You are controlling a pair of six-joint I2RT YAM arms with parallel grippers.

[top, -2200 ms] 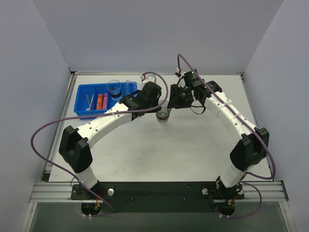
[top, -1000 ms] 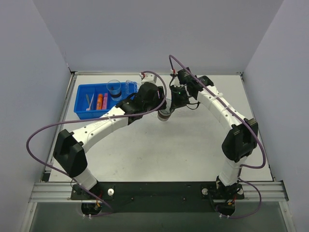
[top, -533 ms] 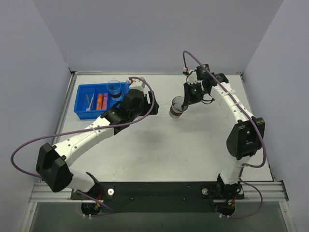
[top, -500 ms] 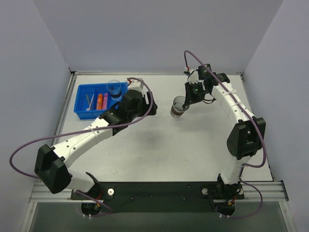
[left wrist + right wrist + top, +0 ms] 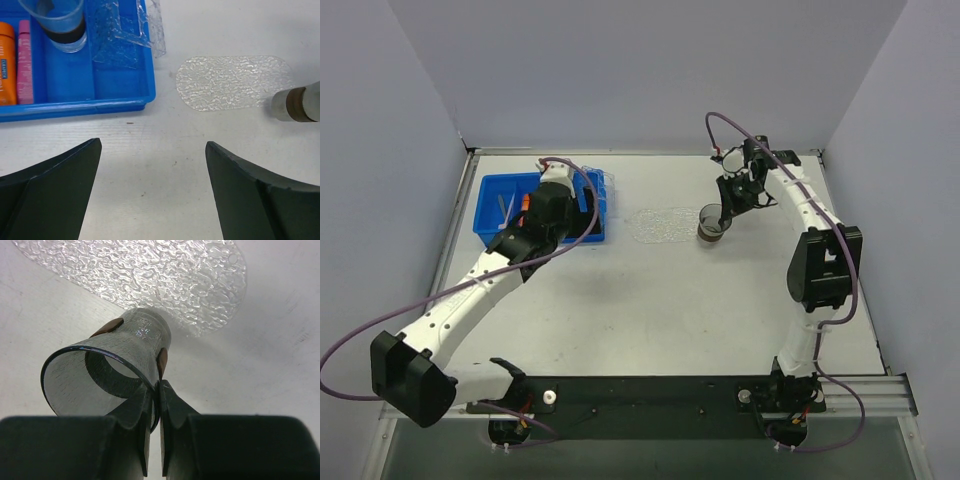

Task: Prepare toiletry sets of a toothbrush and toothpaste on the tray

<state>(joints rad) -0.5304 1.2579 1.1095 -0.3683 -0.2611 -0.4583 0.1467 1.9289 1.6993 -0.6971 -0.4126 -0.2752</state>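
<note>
Toothpaste tubes [image 5: 7, 65]: two; cups [image 5: 131, 342]: two; toothbrush [image 5: 505, 209]: one; tabletop tray [image 5: 235, 81]: one.

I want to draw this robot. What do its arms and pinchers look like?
Both arms are white tubes with chunky black joints: the left arm and the right arm. A purple cable loops along each one. The left gripper and right gripper have dark, flat, wedge-shaped fingers.

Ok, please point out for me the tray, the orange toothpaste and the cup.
tray [image 5: 235, 82]: left wrist view, middle of its bumpy surface.
orange toothpaste [image 5: 6, 65]: left wrist view, middle of the tube.
cup [image 5: 135, 340]: right wrist view, outer side wall.
</note>
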